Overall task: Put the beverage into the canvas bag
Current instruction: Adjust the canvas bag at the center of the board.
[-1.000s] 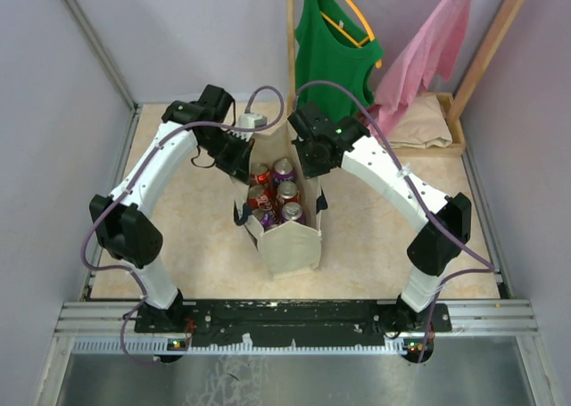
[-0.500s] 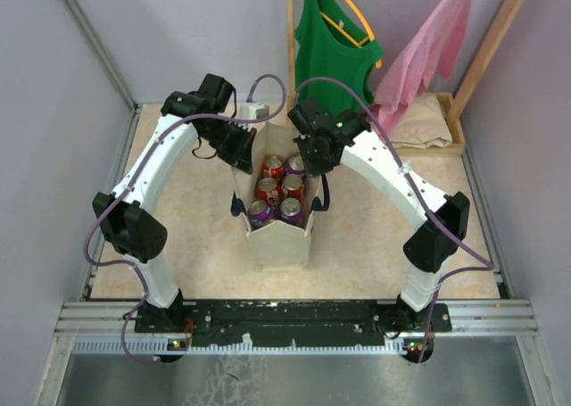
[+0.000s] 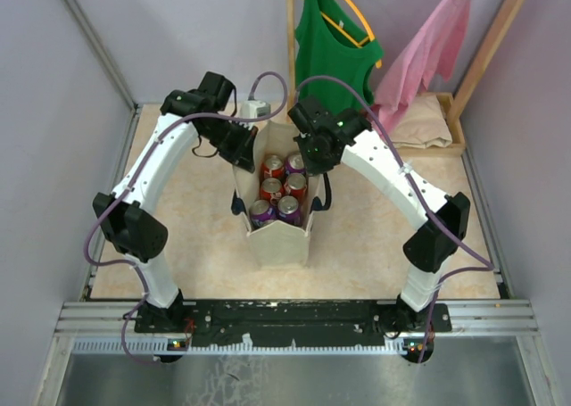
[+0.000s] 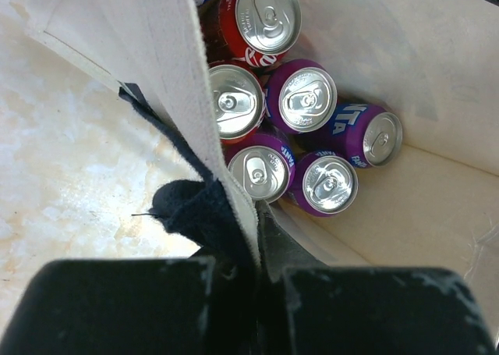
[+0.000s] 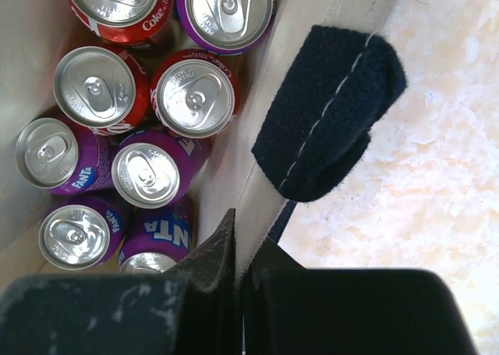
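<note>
Green shirt (image 3: 335,49) behind canvas bag (image 3: 284,241)

Cream canvas bag (image 3: 282,245) stands upright, mouth wide open, navy handles (image 5: 320,121) drooping outside, red and purple cans (image 4: 306,97) clustered inside, silver tops showing.

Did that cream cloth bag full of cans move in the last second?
Yes. The cream canvas tote bag with navy handles swung its near end left, squaring up to the black base rail.
</note>
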